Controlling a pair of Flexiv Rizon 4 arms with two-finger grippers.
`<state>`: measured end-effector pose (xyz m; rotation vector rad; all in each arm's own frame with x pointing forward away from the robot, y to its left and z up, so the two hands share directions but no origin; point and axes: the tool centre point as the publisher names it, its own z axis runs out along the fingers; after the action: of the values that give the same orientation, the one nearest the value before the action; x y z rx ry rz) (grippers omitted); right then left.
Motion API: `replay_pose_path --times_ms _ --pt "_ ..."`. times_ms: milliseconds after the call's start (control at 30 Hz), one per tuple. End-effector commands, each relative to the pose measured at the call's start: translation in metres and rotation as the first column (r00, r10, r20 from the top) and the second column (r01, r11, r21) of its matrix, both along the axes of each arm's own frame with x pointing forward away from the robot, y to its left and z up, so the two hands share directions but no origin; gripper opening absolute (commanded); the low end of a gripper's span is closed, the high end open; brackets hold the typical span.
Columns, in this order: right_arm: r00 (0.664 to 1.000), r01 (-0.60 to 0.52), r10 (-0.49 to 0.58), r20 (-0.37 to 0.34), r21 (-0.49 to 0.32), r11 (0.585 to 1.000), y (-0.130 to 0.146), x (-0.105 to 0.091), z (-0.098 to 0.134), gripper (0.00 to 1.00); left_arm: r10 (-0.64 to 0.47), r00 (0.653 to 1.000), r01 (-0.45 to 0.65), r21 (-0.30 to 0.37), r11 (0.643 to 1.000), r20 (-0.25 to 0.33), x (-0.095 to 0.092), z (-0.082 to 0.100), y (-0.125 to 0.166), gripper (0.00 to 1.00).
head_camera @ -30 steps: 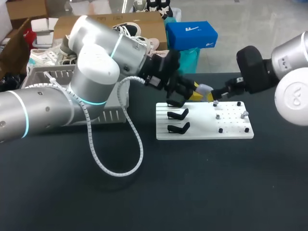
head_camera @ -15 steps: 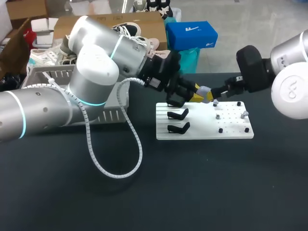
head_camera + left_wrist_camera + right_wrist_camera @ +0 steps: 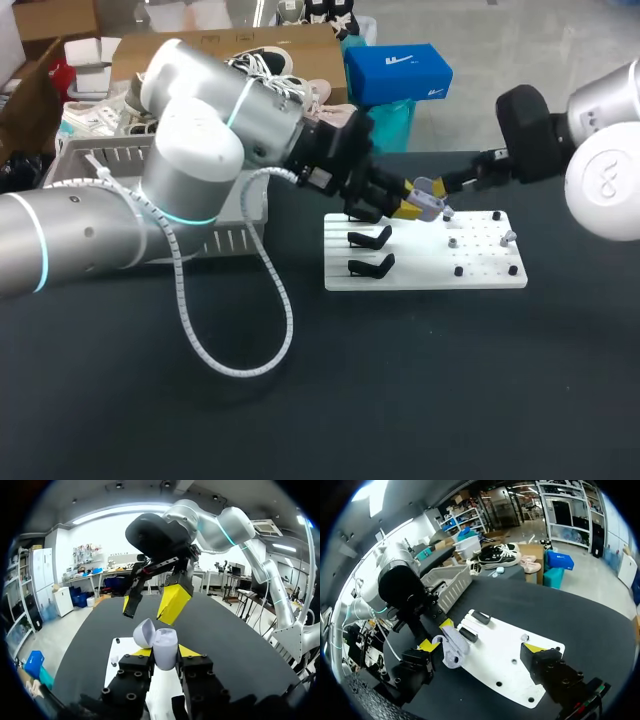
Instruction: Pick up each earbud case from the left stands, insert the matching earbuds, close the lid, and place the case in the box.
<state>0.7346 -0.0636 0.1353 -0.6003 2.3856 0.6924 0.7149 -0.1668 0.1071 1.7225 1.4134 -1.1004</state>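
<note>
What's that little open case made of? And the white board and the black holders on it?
The earbud case looks like smooth pale plastic, with a soft sheen on its rounded shell. The white board seems matte plastic or painted sheet; I cannot tell which. The black holders look like dull plastic, probably moulded or printed.

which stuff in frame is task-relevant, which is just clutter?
Job:
earbud case, lid open, in left gripper
right gripper
white stand board
small grey earbuds on it
grey crate

Not job:
black table
left arm's white cable loop
</note>
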Motion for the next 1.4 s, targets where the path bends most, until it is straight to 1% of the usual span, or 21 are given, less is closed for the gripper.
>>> replay_pose_path --times_ms 33,167,267,400,533,667,733,867,1033,1300,1400 --pt "0.999 0.025 -0.024 0.032 -0.026 0.999 -0.013 -0.006 0.009 1.0 0.032 0.999 -0.032 -0.021 0.999 0.013 -0.004 -0.002 0.004 0.0" --pt "0.996 0.056 -0.052 0.067 -0.057 0.997 -0.033 -0.012 0.016 1.0 0.099 0.994 -0.094 -0.094 0.991 0.041 0.002 0.0 0.012 0.0" --pt "0.993 0.07 -0.063 0.095 -0.077 0.995 -0.051 -0.017 0.017 1.0 0.154 0.985 -0.139 -0.173 0.975 0.075 0.006 0.006 0.019 0.0" --pt "0.992 0.076 -0.063 0.111 -0.119 0.99 -0.07 -0.024 0.014 1.0 0.18 0.977 -0.144 -0.265 0.954 0.118 0.009 0.015 0.026 0.0" --pt "0.991 0.081 -0.064 0.114 -0.148 0.986 -0.083 -0.029 0.006 1.0 0.203 0.969 -0.153 -0.305 0.94 0.141 0.012 0.021 0.027 0.0" --pt "0.992 0.097 -0.079 0.101 -0.183 0.978 -0.092 -0.03 -0.005 1.0 0.246 0.956 -0.184 -0.327 0.927 0.159 0.015 0.027 0.026 0.0" --pt "0.993 0.09 -0.073 0.091 -0.202 0.975 -0.094 -0.031 -0.008 1.0 0.283 0.944 -0.216 -0.331 0.919 0.169 0.017 0.029 0.024 0.0" --pt "0.995 0.082 -0.065 0.073 -0.258 0.963 -0.1 -0.03 -0.018 1.0 0.321 0.933 -0.254 -0.337 0.907 0.163 0.021 0.03 0.02 0.0" --pt "0.997 0.074 -0.06 0.055 -0.3 0.951 -0.105 -0.03 -0.026 1.0 0.331 0.931 -0.265 -0.338 0.903 0.154 0.027 0.027 0.017 0.0" --pt "0.997 0.073 -0.063 0.041 -0.335 0.939 -0.111 -0.03 -0.037 1.0 0.357 0.923 -0.293 -0.344 0.892 0.14 0.032 0.025 0.018 0.0" --pt "0.998 0.068 -0.057 0.039 -0.372 0.926 -0.112 -0.029 -0.04 1.0 0.357 0.923 -0.293 -0.344 0.892 0.14 0.032 0.025 0.018 0.0"
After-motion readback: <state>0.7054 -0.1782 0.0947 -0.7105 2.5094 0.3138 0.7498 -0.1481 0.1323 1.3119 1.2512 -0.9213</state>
